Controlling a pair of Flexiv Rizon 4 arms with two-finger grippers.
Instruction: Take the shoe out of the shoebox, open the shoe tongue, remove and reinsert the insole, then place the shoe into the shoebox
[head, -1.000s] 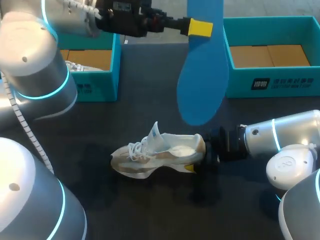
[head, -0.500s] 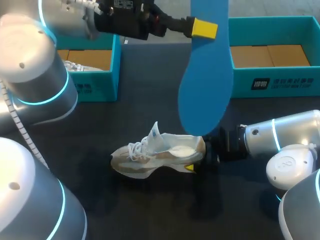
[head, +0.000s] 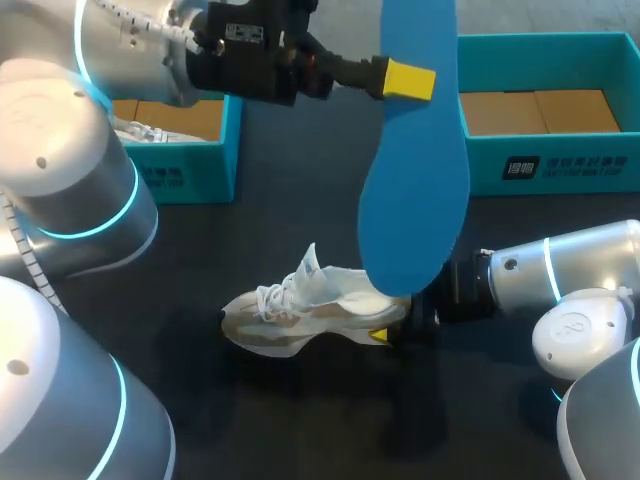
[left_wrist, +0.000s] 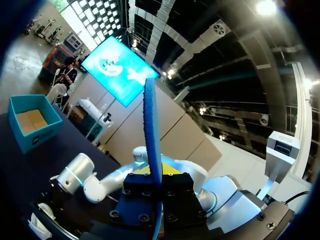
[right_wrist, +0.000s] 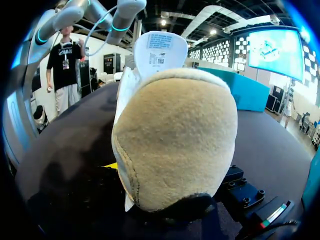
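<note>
Head view: the left gripper (head: 412, 79) is clenched on the blue insole (head: 415, 190). The insole hangs upright with its lower end over the collar of the shoe (head: 318, 308), which lies at table centre, toe to 9 o'clock. The right gripper (head: 400, 322) sits at the heel, 3 o'clock; its hold cannot be told.

Left wrist view: the insole (left_wrist: 151, 130) rises edge-on.

Right wrist view: the shoe (right_wrist: 175, 135) looms heel-first.

Recommendation: tilt the insole's broad end toward 9 o'clock and slide it beneath the raised tongue (head: 310, 262).

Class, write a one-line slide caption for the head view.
Left gripper holds a long blue insole above the white-and-beige sneaker, with the right gripper at its heel.
</note>
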